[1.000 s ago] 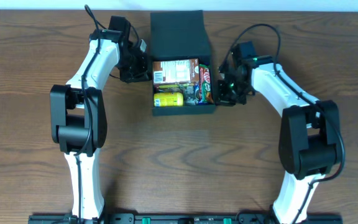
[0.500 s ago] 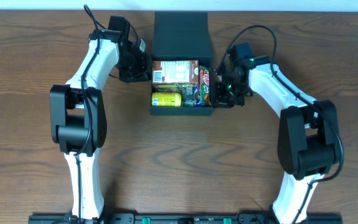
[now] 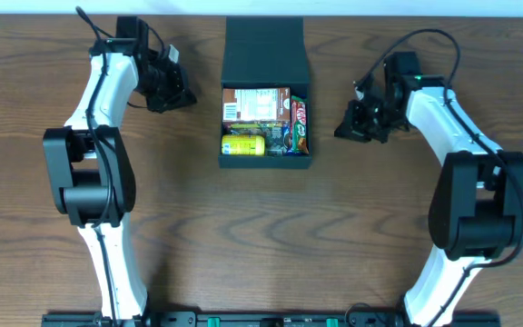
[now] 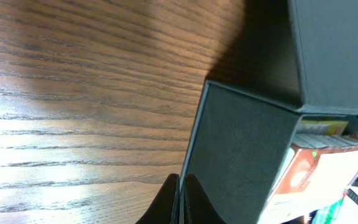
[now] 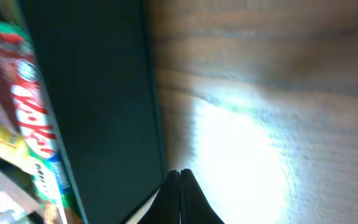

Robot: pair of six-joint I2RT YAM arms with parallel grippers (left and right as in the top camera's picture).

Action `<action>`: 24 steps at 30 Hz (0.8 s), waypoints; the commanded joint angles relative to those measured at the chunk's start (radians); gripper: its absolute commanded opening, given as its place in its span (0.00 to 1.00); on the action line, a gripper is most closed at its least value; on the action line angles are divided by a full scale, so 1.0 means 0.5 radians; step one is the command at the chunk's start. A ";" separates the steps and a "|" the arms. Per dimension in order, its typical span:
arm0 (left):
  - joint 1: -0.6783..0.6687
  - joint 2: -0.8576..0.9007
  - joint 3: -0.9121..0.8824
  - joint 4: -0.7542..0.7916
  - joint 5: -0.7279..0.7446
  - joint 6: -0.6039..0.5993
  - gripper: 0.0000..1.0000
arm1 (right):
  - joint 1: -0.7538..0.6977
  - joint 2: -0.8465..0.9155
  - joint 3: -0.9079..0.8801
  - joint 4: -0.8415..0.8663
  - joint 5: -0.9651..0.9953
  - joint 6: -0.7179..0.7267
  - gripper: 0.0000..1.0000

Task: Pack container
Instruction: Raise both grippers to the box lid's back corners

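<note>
The black container (image 3: 266,163) sits open at the table's middle back, its flap lid (image 3: 264,50) lying flat behind it. Inside are a red KitKat bar (image 3: 300,123), a yellow can (image 3: 246,144), a white and brown carton (image 3: 257,103) and other snacks. My left gripper (image 3: 176,96) is shut and empty, apart from the box to its right. My right gripper (image 3: 343,132) is shut and empty, apart from the box to its left. The left wrist view shows shut fingers (image 4: 180,199) before the box's left wall (image 4: 241,155). The right wrist view shows shut fingers (image 5: 179,193) near the right wall (image 5: 92,93) and the KitKat bar (image 5: 33,106).
The brown wooden table (image 3: 261,236) stretches bare in front of the box and to both sides. Both arm bases stand at the front edge. The table's back edge runs just behind the lid.
Both grippers were against the box's side walls; each has drawn back outward, left arm to the left and back, right arm to the right. The box shifted slightly left.
</note>
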 commanded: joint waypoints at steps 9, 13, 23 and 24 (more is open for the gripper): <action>-0.013 0.015 0.046 0.689 0.036 -0.631 0.06 | -0.008 0.172 0.083 0.694 -0.209 0.380 0.02; -0.011 0.081 0.047 0.819 0.053 -0.768 0.06 | 0.012 0.450 0.372 0.690 -0.327 0.433 0.02; -0.016 0.200 0.047 0.848 0.155 -0.851 0.06 | 0.025 0.842 0.914 0.434 -0.321 0.470 0.01; -0.019 0.208 0.047 0.834 0.153 -0.866 0.05 | 0.028 0.852 0.914 0.430 -0.335 0.470 0.02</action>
